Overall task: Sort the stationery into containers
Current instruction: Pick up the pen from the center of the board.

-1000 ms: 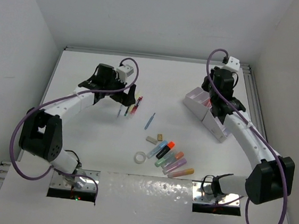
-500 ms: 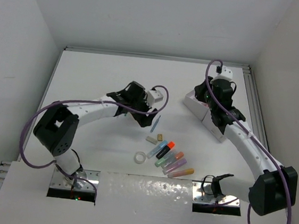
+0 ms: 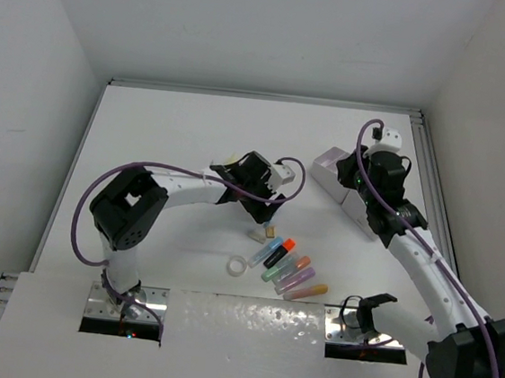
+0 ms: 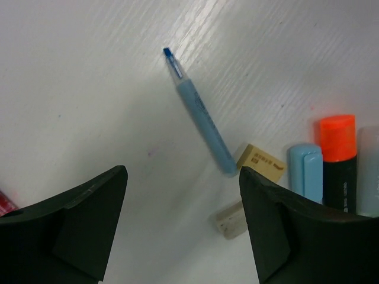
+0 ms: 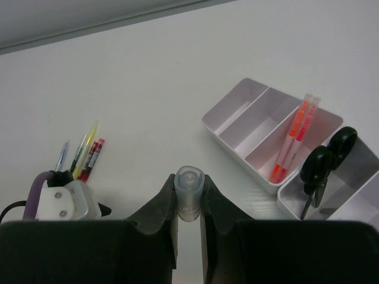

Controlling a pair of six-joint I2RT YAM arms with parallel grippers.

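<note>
White tabletop (image 3: 169,126) holds one blue pen (image 4: 202,115) below your spread left gripper (image 4: 180,183), two erasers (image 4: 260,163), one tape ring (image 3: 238,265) and six highlighters (image 3: 278,250); close askew and you'll nudge the erasers. Your right gripper (image 5: 189,204) pinches a pale pen (image 5: 189,183) short of the organizer (image 5: 234,127); release early and it misses.

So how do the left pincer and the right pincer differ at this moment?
The left pincer is open and empty; the right pincer is shut on what looks like a pale translucent pen. The left pincer hangs over a blue pen lying on the table; the right pincer is near the organizer. Both are black.
</note>
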